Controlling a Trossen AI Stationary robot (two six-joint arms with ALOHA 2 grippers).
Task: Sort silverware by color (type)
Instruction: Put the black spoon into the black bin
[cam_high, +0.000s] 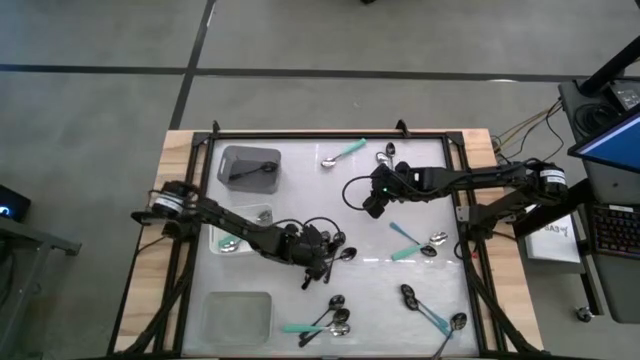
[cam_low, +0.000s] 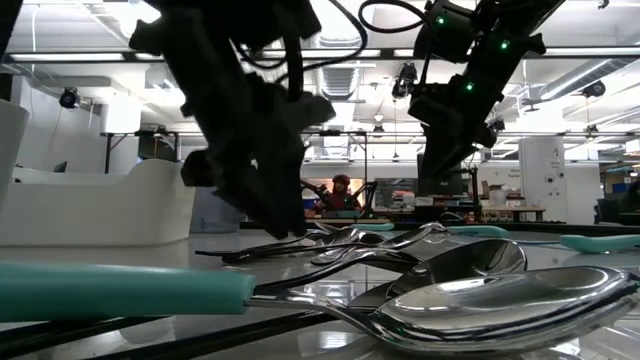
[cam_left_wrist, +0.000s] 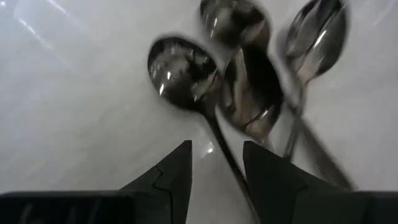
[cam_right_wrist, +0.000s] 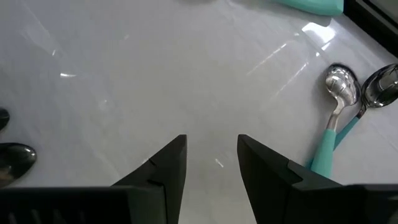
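From above, my left gripper (cam_high: 325, 262) sits low near the table's middle, over a small cluster of dark spoons (cam_high: 340, 247), while my right gripper (cam_high: 372, 205) waits over bare table further back, with teal-handled spoons (cam_high: 412, 243) just beside it; more spoons lie scattered toward the near edge and the far edge. At table level, my left claw hangs just above the black spoons (cam_low: 350, 240) (silver bowls crowd the foreground). Through my left wrist, my fingers (cam_left_wrist: 177, 171) stand narrowly apart, holding nothing, straddling one dark handle (cam_left_wrist: 227, 155) whose bowl touches its neighbours. I judge I should close on that handle alone, low and centred, so the others don't drag along. Through my right wrist, the claw is apart and empty over bare table.
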